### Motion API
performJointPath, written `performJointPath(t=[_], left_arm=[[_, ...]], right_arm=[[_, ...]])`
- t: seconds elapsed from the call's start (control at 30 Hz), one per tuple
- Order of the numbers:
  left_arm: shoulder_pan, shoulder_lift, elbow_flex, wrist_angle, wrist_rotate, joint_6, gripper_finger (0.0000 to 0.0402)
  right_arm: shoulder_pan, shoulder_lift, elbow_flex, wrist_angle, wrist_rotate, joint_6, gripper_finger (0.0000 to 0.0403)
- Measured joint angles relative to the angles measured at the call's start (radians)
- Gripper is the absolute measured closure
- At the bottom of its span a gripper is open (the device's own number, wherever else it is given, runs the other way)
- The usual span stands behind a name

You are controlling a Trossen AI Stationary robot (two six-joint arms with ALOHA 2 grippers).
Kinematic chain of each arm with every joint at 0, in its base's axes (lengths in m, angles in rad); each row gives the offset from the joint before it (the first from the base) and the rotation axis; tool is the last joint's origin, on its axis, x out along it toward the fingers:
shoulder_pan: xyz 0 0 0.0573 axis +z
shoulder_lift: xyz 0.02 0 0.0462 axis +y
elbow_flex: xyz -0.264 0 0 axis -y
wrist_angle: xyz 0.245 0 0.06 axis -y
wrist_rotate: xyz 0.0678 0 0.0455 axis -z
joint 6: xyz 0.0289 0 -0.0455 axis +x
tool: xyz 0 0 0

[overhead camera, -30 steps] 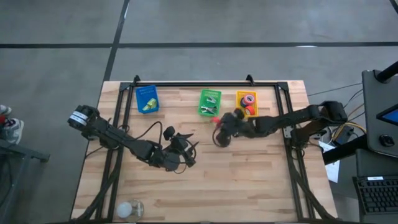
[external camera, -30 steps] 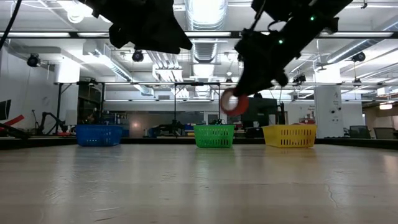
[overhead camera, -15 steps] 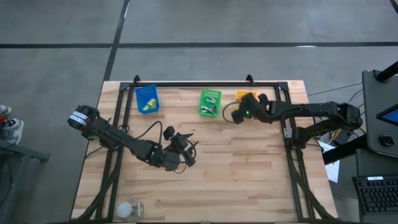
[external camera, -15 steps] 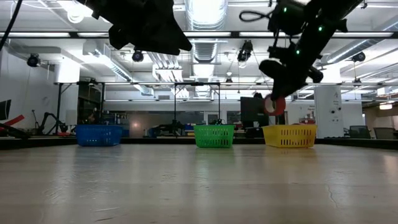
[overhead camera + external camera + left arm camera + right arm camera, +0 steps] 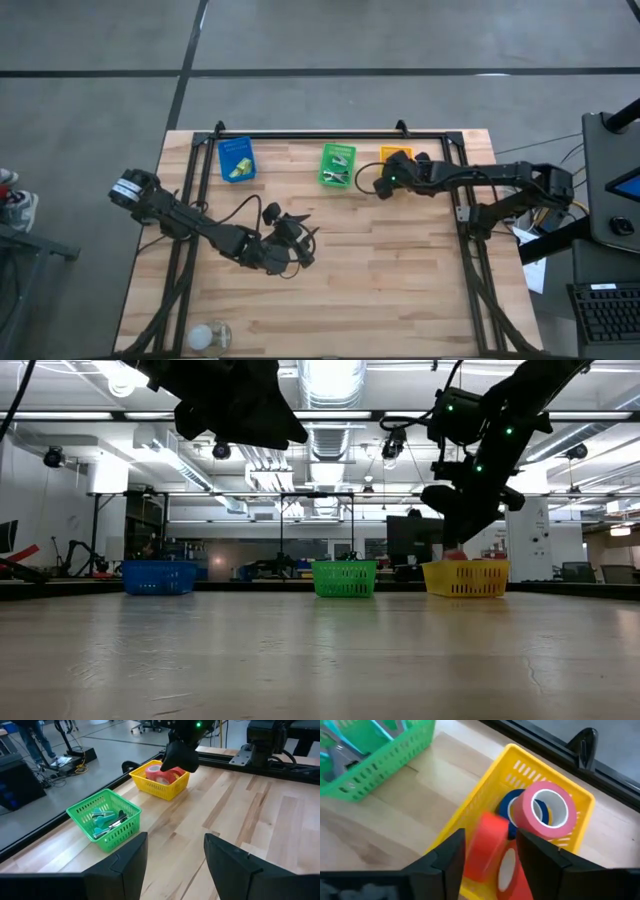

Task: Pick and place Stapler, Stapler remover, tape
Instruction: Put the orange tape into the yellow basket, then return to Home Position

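Observation:
My right gripper [image 5: 392, 176] hangs over the yellow basket [image 5: 492, 790] at the table's far edge, its fingers apart. A blurred red tape roll [image 5: 487, 847] shows between the fingers, inside the basket. A second red roll [image 5: 512, 870], a pink-red roll [image 5: 547, 810] standing on edge and a dark blue roll [image 5: 511, 806] also lie there. My left gripper [image 5: 292, 245] is open and empty above the table's middle. It also shows in its own wrist view [image 5: 175, 870].
A green basket [image 5: 337, 165] holding small tools stands left of the yellow one, and a blue basket [image 5: 237, 160] stands farther left. A white roundish object [image 5: 212, 335] lies near the table's front left corner. Bare wood lies between the arms and the near edge.
My right gripper has carried a red tape roll from the table's middle toward the far right, to the yellow basket, and has come down over it. The roll no longer hangs below the fingers in the low view; only a red edge shows at the basket's rim.

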Motion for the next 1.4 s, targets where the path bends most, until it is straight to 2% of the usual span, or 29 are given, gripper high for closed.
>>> performJointPath(t=[0.23,0.3,0.37,0.43,0.57,0.6,0.63,0.77,0.83,0.9,1.07,1.2,1.4], left_arm=[[0.002,0.000,0.000,-0.003,0.008,0.034,0.0207],[0.013,0.000,0.000,-0.003,0.062,0.046,0.0219],[0.035,-0.003,0.000,-0.002,0.166,0.050,0.0244],[0.064,-0.002,0.000,0.001,0.248,0.059,0.0283],[0.134,0.007,-0.006,0.016,0.429,0.126,0.0379],[0.153,0.008,-0.015,0.053,0.483,0.151,0.0389],[0.172,0.008,-0.031,0.111,0.544,0.184,0.0391],[0.246,0.007,-0.143,0.423,0.840,0.318,0.0396],[0.279,0.006,-0.211,0.557,0.922,0.318,0.0398],[0.304,-0.004,-0.282,0.644,0.914,0.283,0.0397],[0.338,-0.053,-0.440,0.757,0.870,0.240,0.0397],[0.354,-0.133,-0.531,0.765,0.780,0.274,0.0394],[0.342,-0.323,-0.656,0.766,0.782,0.284,0.0387]], right_arm=[[0.008,-0.010,0.000,0.003,-0.012,-0.019,0.0175],[0.022,-0.031,0.000,0.016,-0.027,-0.031,0.0175],[0.047,-0.052,-0.001,0.040,-0.047,-0.050,0.0193],[0.080,-0.071,-0.013,0.107,-0.084,-0.089,0.0229],[0.150,-0.088,-0.079,0.323,-0.226,-0.180,0.0338],[0.164,-0.088,-0.103,0.382,-0.253,-0.190,0.0367],[0.176,-0.088,-0.131,0.444,-0.283,-0.203,0.0378],[0.223,-0.090,-0.258,0.727,-0.400,-0.266,0.0392],[0.254,-0.112,-0.323,0.850,-0.446,-0.306,0.0394],[0.279,-0.148,-0.373,0.937,-0.451,-0.338,0.0394],[0.324,-0.288,-0.475,0.960,-0.447,-0.354,0.0394],[0.320,-0.418,-0.546,0.939,-0.435,-0.393,0.0394],[0.332,-0.594,-0.618,0.899,-0.446,-0.420,0.0394]])
